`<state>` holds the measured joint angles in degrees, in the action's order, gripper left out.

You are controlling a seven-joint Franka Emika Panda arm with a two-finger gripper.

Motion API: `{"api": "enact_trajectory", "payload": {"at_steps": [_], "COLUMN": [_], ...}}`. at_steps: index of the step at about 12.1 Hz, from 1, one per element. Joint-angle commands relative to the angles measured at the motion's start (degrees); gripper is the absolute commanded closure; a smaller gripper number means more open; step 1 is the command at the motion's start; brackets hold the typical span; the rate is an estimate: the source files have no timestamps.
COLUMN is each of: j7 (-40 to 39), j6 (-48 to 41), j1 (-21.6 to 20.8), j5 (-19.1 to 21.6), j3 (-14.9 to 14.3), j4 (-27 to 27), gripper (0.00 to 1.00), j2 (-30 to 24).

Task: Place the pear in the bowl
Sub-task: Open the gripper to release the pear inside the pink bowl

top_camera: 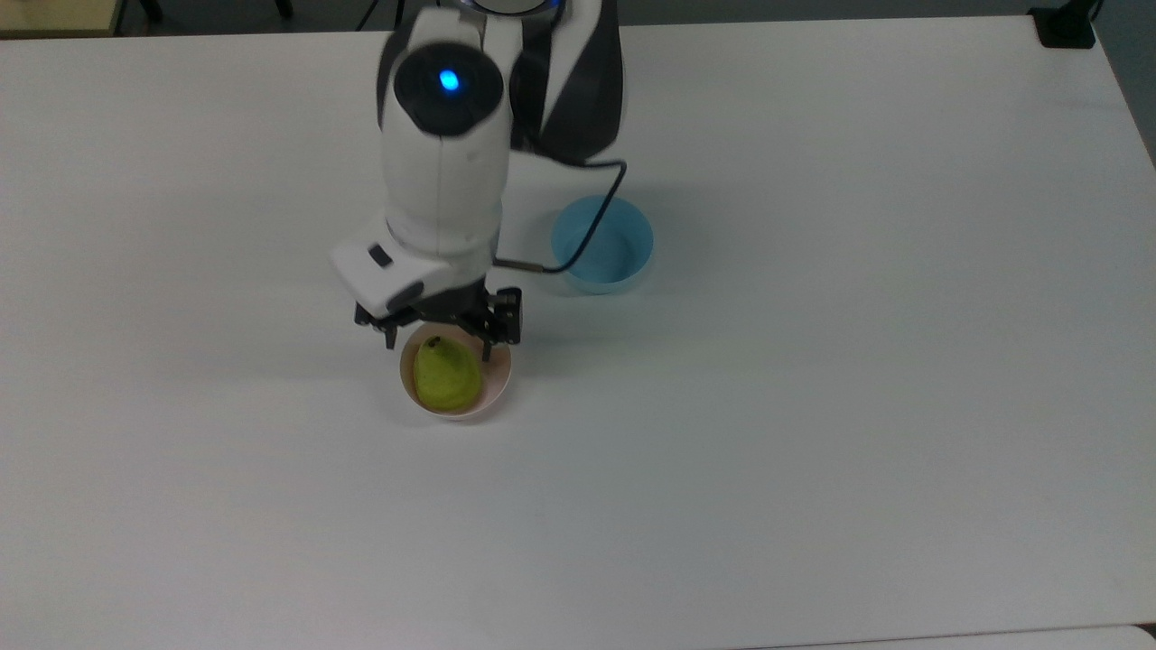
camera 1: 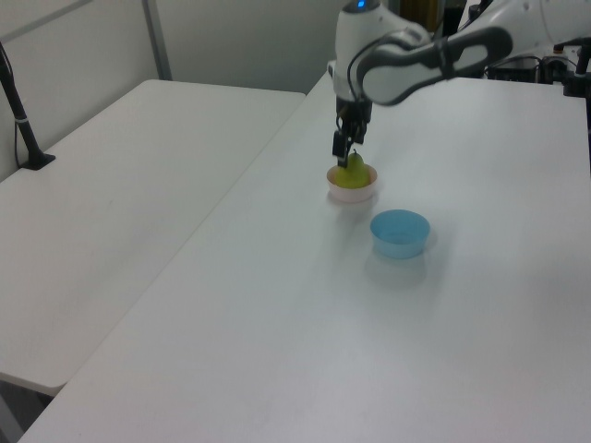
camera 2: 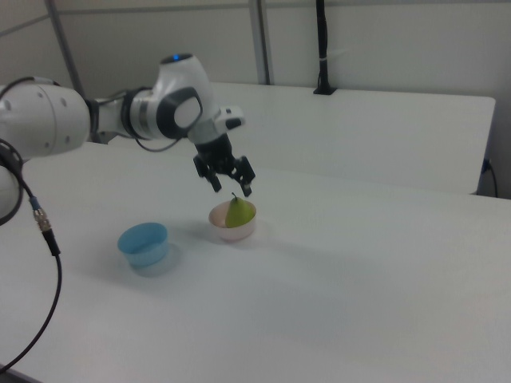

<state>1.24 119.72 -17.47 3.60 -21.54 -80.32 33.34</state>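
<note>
2 bowls sit on the white table (top_camera: 813, 406), and the pear (top_camera: 445, 374) is now inside the pink one. Most of the job looks done.

In the top view, the pink bowl (top_camera: 499, 386) is a bit left of the middle of the frame. The pear lies in it with its dark stem tip pointing toward the top of the frame. In the right view, the pear (camera 2: 239, 211) stands up in the pink bowl (camera 2: 232, 231) with its thin end up, near the middle of the frame. In the left view, the pear (camera 1: 352, 173) and the pink bowl (camera 1: 352, 191) are in the upper middle of the frame.

The gripper (top_camera: 440, 338) hangs just above the bowl's far rim. Its 2 fingers are spread apart and hold nothing. In the right view, the gripper (camera 2: 231, 183) is up and to the left of the pear, with a gap of air between them. So the pear has been let go.

The blue bowl (top_camera: 602, 244) is near the pink bowl, up and to the right in the top view. It has nothing in it. A black cable (top_camera: 578, 244) from the arm hangs across it.

I think the only thing left is for the arm to lift away without bumping the bowl or the pear.
</note>
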Motion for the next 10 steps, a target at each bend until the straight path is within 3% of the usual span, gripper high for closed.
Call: {"api": "enact_trajectory", "payload": {"at_steps": [1, 4, 6, 8, 10], "j7": [0.3, -0.1, -0.2, 0.2, 0.1], "j6": [-9.4, -24.2, -25.1, -26.0, -26.5], "j1": [0.3, 6.0, 11.4, 15.6, 16.0], "j5": [0.4, -4.1, -5.4, -5.4, -5.4], "j3": [-0.4, 3.4, 8.5, 12.6, 12.8], "j4": [-8.9, -10.4, -15.2, -16.1, -16.1], "gripper": [0.00, 0.00, 0.00, 0.00, 0.00], "j2": [-14.9, -24.6, -31.1, -32.6, -33.1]}}
